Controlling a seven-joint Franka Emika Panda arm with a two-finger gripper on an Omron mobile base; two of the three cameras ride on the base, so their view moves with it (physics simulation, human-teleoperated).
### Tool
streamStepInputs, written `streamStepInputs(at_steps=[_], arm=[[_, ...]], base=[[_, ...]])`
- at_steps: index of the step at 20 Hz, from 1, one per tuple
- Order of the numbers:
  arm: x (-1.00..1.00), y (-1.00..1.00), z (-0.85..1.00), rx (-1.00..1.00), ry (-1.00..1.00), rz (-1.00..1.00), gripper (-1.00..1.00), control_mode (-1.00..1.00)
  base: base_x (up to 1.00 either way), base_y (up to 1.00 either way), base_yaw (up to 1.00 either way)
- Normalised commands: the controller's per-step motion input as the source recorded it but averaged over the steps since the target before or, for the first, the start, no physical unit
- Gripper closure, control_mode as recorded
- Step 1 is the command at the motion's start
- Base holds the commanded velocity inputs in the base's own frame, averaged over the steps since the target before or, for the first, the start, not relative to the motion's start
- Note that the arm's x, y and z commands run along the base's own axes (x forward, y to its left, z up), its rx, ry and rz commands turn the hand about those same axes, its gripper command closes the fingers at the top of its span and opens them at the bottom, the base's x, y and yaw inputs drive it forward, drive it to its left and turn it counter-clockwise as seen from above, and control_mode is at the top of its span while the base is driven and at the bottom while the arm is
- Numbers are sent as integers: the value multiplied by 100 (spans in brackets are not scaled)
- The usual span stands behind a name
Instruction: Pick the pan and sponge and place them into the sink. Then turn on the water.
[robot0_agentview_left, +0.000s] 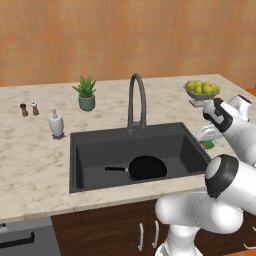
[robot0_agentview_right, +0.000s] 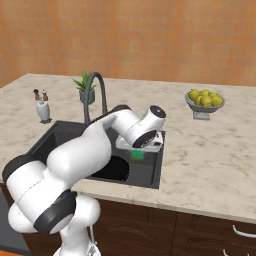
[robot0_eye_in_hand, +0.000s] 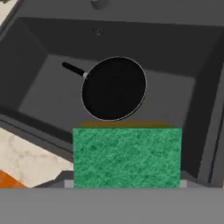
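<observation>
Sink (robot0_agentview_left: 80, 165): matt dark grey basin, smooth-walled; around the sink, counter (robot0_agentview_left: 35, 150) of beige marble, veined and softly polished; inside the sink, pan (robot0_agentview_left: 147, 167) of flat matt black; above the sink's right edge, sponge (robot0_eye_in_hand: 127, 157) with coarse, fibrous green top over a yellow layer; behind the sink, faucet (robot0_agentview_left: 136, 100) of dull grey metal; below the sink, cabinet fronts (robot0_agentview_left: 115, 230) of dark wood.

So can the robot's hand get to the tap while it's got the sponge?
Probably not yet. The gripper is shut on the sponge over the sink, so it looks too busy to work the faucet. Nothing stands between them, though, so once the sponge is dropped, the way looks free.
</observation>
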Motion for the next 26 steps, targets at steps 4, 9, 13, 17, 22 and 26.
streamStepInputs(at_steps=[4, 9, 13, 17, 22, 26], arm=[[-19, 89, 0, 0, -4, 59, 100, -100], [-1, 58, -4, 1, -5, 48, 100, -100], [0, 14, -24, 5, -13, 33, 100, -100], [0, 1, -43, 5, -33, 30, 100, -100], [8, 6, -43, 3, -25, 26, 100, -100], [44, 10, -39, 2, -11, 21, 100, -100]], base=[[0, 0, 0], [0, 0, 0], [0, 0, 0], [0, 0, 0], [0, 0, 0], [0, 0, 0]])
